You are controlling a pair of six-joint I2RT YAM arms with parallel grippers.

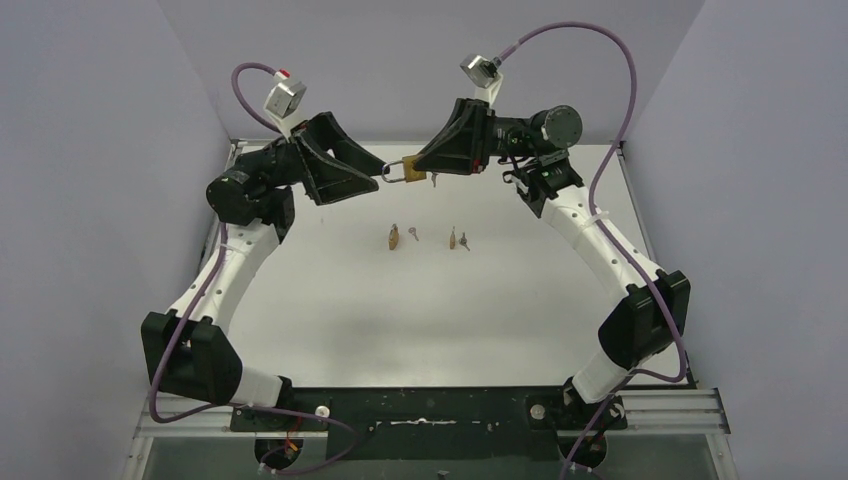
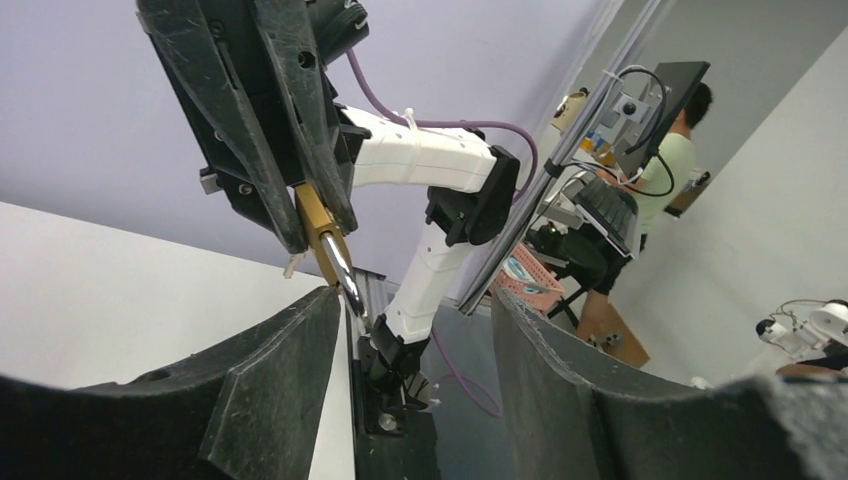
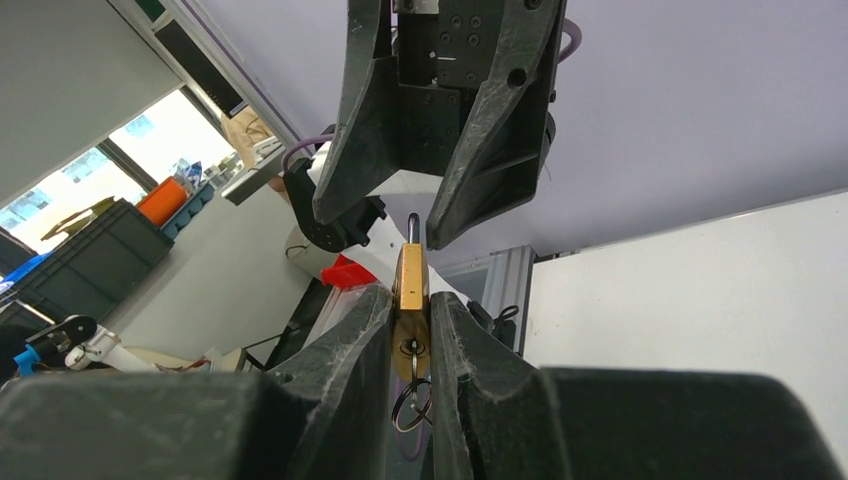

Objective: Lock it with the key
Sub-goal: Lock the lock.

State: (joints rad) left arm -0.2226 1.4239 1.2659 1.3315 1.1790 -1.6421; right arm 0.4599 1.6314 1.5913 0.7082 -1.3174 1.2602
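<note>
Right hand [image 3: 412,303] clamps padlock [image 3: 410,280], key [image 3: 409,349] seated. Left hand [image 2: 415,300] wide, astride shackle [image 2: 345,270]. Best: push it straight in, body steady.

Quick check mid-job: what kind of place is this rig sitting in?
Most likely a robotics lab: a white table boxed in by plain panels, a person at a monitor beyond it, and a dark storage crate nearby.
</note>
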